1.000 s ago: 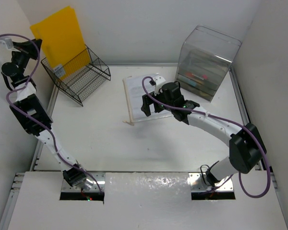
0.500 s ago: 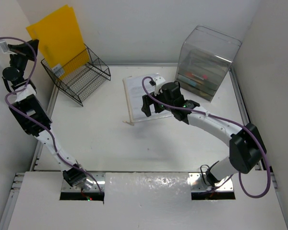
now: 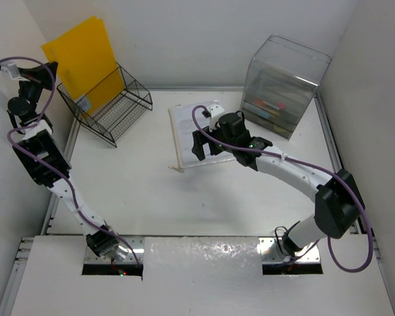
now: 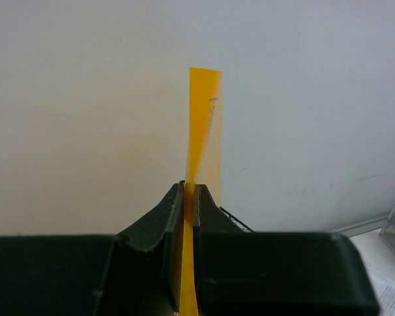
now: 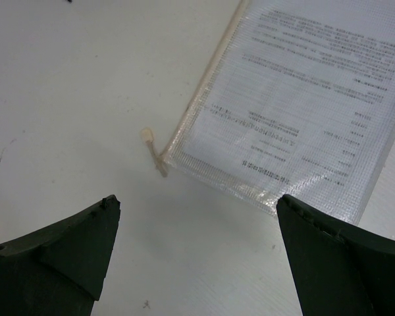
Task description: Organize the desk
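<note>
Currently, left gripper (image 4: 189,191): I see it pinched tight on the yellow folder (image 4: 201,125), which sits edge-on between the fingers at 10 o'clock, with its lower end at the black wire rack (image 3: 108,108).
right gripper (image 5: 196,199): spread wide and holding nothing, over a corner of the clear document sleeve (image 5: 296,112).
sleeve position: lying flat, toward 12 o'clock from centre.
desk (image 3: 151,191): the white top fills my overhead view, beneath both arms.
clear drawer box (image 3: 283,85): standing at 1 o'clock.
</note>
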You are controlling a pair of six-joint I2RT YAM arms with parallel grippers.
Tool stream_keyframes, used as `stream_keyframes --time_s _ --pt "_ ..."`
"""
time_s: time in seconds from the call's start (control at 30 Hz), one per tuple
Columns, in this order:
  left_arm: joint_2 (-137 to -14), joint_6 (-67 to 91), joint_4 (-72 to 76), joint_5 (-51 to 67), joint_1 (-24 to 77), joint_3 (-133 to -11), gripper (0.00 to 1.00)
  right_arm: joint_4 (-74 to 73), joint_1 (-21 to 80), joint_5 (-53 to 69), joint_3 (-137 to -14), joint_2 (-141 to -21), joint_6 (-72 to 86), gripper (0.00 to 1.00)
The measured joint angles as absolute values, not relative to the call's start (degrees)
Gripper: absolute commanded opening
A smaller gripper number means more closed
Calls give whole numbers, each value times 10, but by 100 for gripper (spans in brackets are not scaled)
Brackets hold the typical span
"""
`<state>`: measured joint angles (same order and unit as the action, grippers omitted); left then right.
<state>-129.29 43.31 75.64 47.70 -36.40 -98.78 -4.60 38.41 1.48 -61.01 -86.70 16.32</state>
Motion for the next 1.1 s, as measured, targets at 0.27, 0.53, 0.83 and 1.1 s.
stream_keyframes --time_s 0.27,0.53,0.83,1.1 --pt "-1293 393 745 526 -364 -1009 23 -51 387 13 -611 -867 163 99" --pt "-1293 369 711 548 -364 -1024 63 -59 388 10 -614 -867 162 99" --pt "-1293 367 655 519 -362 -1150 65 -67 388 0 -615 -867 151 99" --pt "-1293 303 530 527 -327 -1232 67 -79 388 -9 -615 -864 141 99"
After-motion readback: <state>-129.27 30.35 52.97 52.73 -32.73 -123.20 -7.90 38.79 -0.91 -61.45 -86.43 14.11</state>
